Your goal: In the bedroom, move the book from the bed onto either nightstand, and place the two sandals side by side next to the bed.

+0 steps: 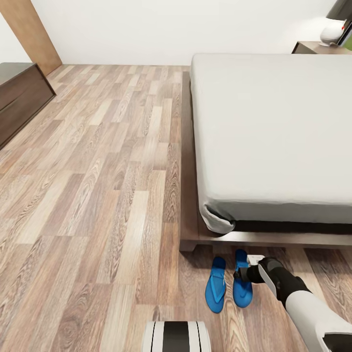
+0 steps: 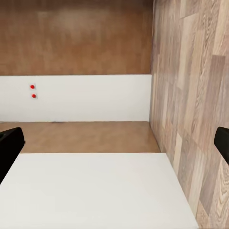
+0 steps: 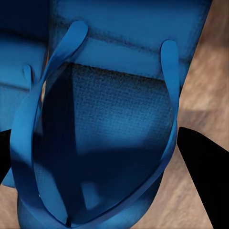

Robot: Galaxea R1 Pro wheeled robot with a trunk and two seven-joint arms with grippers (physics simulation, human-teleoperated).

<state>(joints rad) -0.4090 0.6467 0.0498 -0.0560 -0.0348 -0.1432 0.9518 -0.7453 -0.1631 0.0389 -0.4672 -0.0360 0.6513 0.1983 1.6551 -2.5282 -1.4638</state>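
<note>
Two blue sandals lie side by side on the wood floor just off the corner of the bed [image 1: 274, 127]: the left sandal [image 1: 215, 291] and the right sandal [image 1: 243, 295]. My right gripper [image 1: 243, 274] hangs low over the right sandal. In the right wrist view its dark fingers [image 3: 205, 181] stand apart on either side of that sandal's strap [image 3: 100, 143], so the right gripper [image 3: 102, 157] is open. My left gripper [image 2: 114, 148] is open with nothing between its fingers. The grey mattress is bare where I see it, and the book is out of view. A nightstand [image 1: 313, 47] stands at the far right beside the bed.
A long dark dresser [image 1: 19, 98] stands against the left wall. A white rounded object [image 1: 333, 32] sits on the nightstand. My own base [image 1: 176, 336] shows at the bottom edge. Wood floor stretches wide to the left of the bed.
</note>
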